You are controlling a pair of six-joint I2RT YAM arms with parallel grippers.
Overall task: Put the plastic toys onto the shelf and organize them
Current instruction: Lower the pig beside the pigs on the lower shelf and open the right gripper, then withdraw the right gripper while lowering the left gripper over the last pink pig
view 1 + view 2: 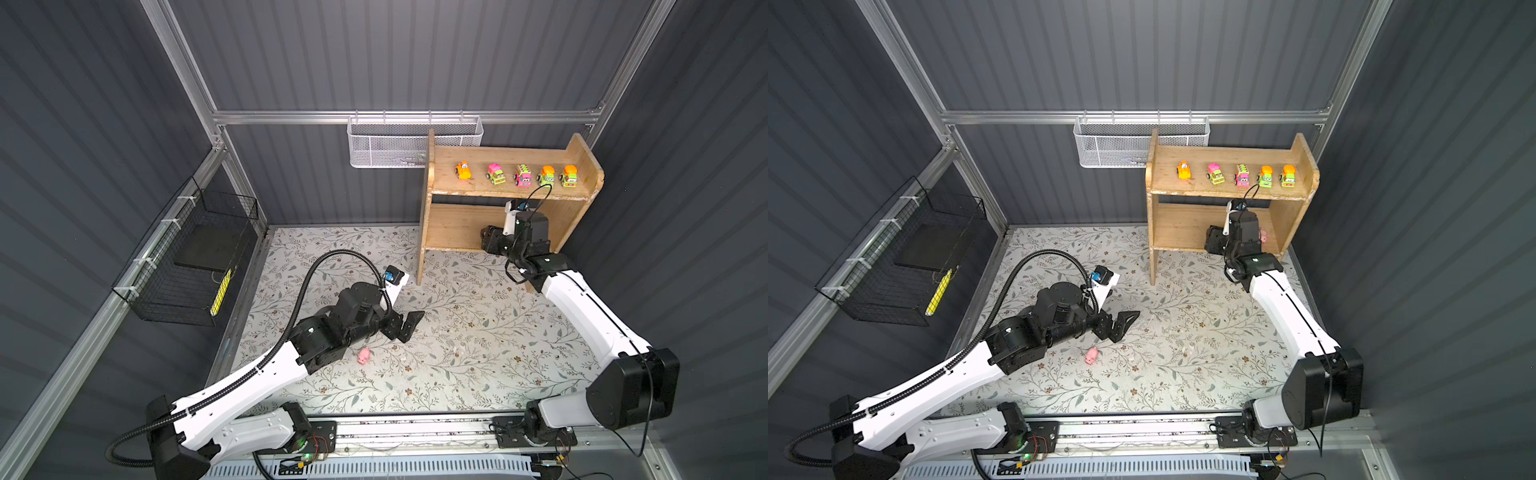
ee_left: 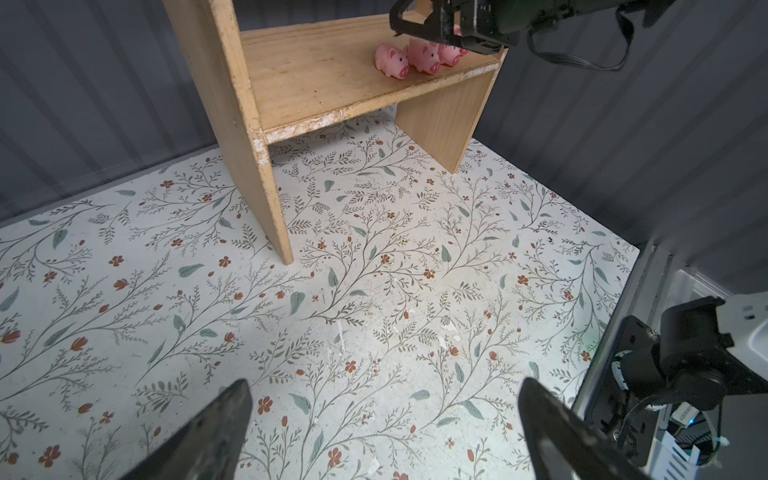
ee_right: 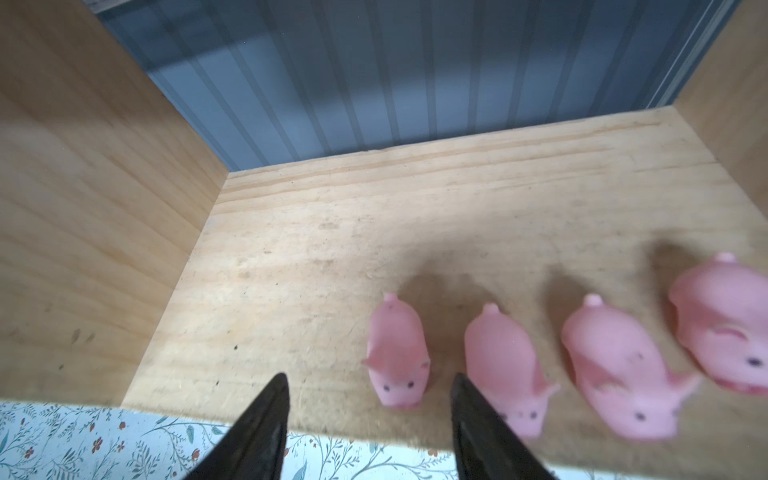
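The floral tabletop (image 1: 457, 353) takes up most of the cell, and at its far right stands the wooden shelf (image 1: 424, 232), its open front turned towards the near side. The right arm reaches into the lower tier. There the right gripper (image 3: 369, 381) has its jaws partway apart and grips nothing. The left gripper (image 1: 409, 326) hovers high over the middle of the tabletop, jaws spread wide and empty.

Five vehicles stand in a row along the top tier. From the left they are an orange vehicle (image 1: 463, 170), a pink-and-green vehicle (image 1: 496, 173), a pink vehicle (image 1: 523, 175) and two green ones with orange tops: the fourth vehicle (image 1: 547, 175) and the fifth vehicle (image 1: 569, 175).

Four pigs line up side by side on the lower tier, toward its right end and near the front edge, snouts forward. The leftmost pig (image 3: 397, 353) stands loose by the right gripper's fingertips. Next come the second pig (image 3: 505, 365), the third pig (image 3: 619, 374) and the fourth pig (image 3: 723, 324). The last pig (image 1: 364, 356) sits on the tabletop beside the left arm's wrist, well apart from the shelf.
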